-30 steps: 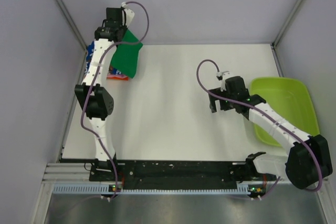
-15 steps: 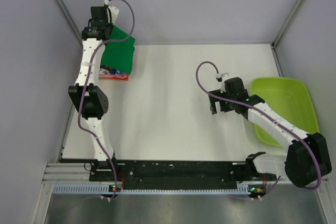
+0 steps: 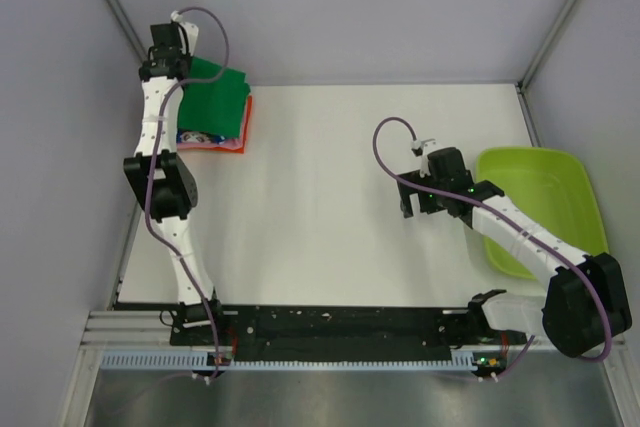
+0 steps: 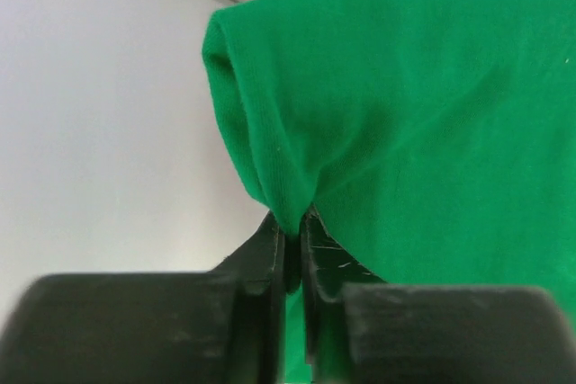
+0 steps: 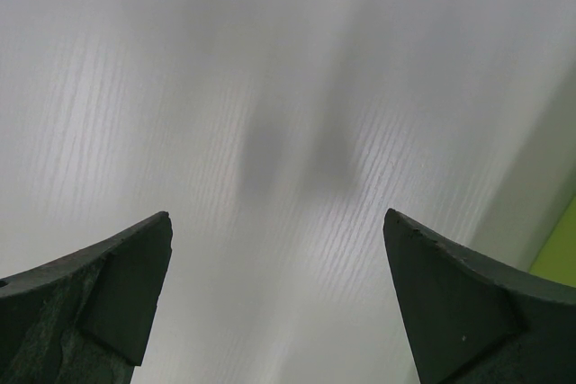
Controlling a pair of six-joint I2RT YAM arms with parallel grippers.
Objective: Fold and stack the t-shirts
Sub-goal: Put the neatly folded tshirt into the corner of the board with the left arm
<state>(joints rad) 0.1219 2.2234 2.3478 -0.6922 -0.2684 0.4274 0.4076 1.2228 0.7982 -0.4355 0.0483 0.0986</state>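
The folded green t-shirt (image 3: 216,102) lies over a stack at the table's far left corner. An orange-pink t-shirt (image 3: 246,121) shows as an edge under its right side. A strip of the blue printed t-shirt (image 3: 200,137) shows at the near side. My left gripper (image 3: 183,69) is at the green shirt's far left corner, shut on a pinched fold of it. In the left wrist view the green t-shirt (image 4: 432,123) fills the right side, and the left gripper (image 4: 292,236) nips its rolled edge. My right gripper (image 3: 410,197) hovers open over bare table, and the right gripper (image 5: 279,258) holds nothing.
A lime-green plastic tub (image 3: 545,202) stands at the right edge of the table, beside the right arm, and shows as a sliver of tub (image 5: 564,258) in the right wrist view. Grey walls close the table on the left, back and right.
The left arm has swung left with the green shirt. The shirt hung beside the stack before and now lies spread over the blue and orange-pink shirts. The right arm has not moved.
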